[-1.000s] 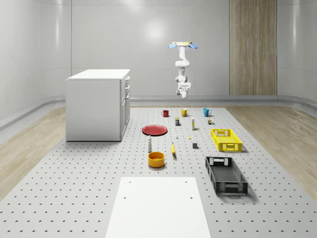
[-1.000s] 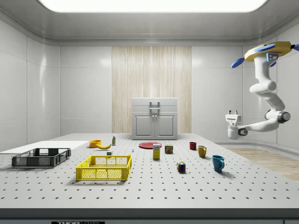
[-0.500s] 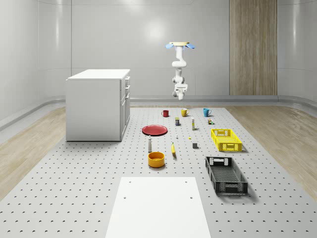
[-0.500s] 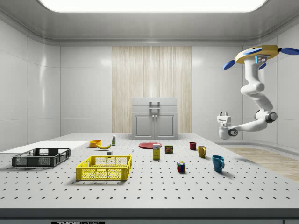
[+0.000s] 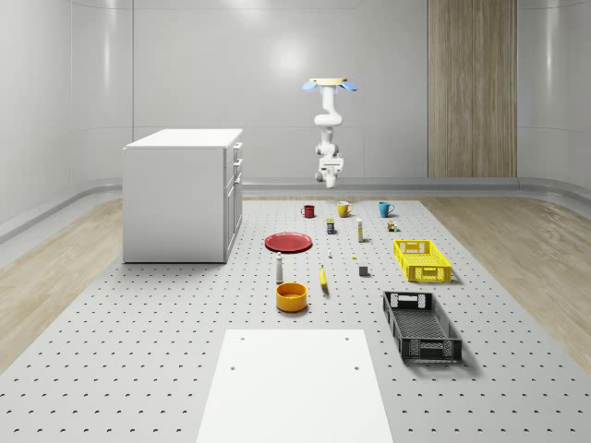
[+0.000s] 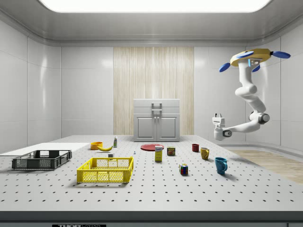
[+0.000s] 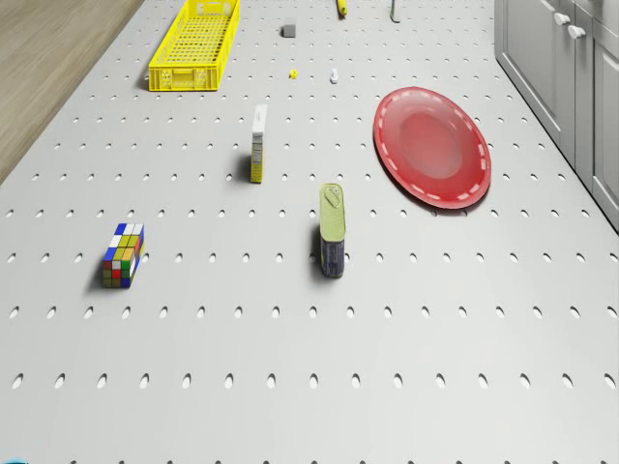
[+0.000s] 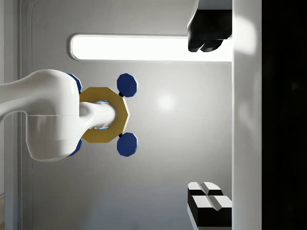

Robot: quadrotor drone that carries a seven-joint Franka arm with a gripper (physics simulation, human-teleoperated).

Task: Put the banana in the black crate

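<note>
We start at the side view's left. The black crate (image 6: 41, 159) sits on the table (image 6: 151, 194) near that end. A white sheet (image 5: 295, 388) lies beside it along the same edge. Next comes the orange bowl (image 6: 96, 145), and just beside it the banana (image 6: 105, 148) lies flat on the table, well apart from the black crate. We also see the banana in the whole-scene view (image 5: 323, 277), between the orange bowl (image 5: 291, 296) and the black crate (image 5: 421, 325). The yellow crate (image 6: 105, 170) stands nearer the side camera's edge. Toward the middle we find the white cabinet (image 6: 156, 120) at the opposite edge and the red plate (image 6: 152, 147) in front of it. Past these are a colour cube (image 6: 183, 169) and the blue mug (image 6: 220, 165) near the table's right end. Above that end, the gripper (image 6: 218, 115) hangs in the air, clear of everything, fingers turned upward. In the wrist view the fingers (image 8: 209, 38) stand wide apart with nothing between them. The drone (image 6: 250, 57) hovers high over this end of the table.
</note>
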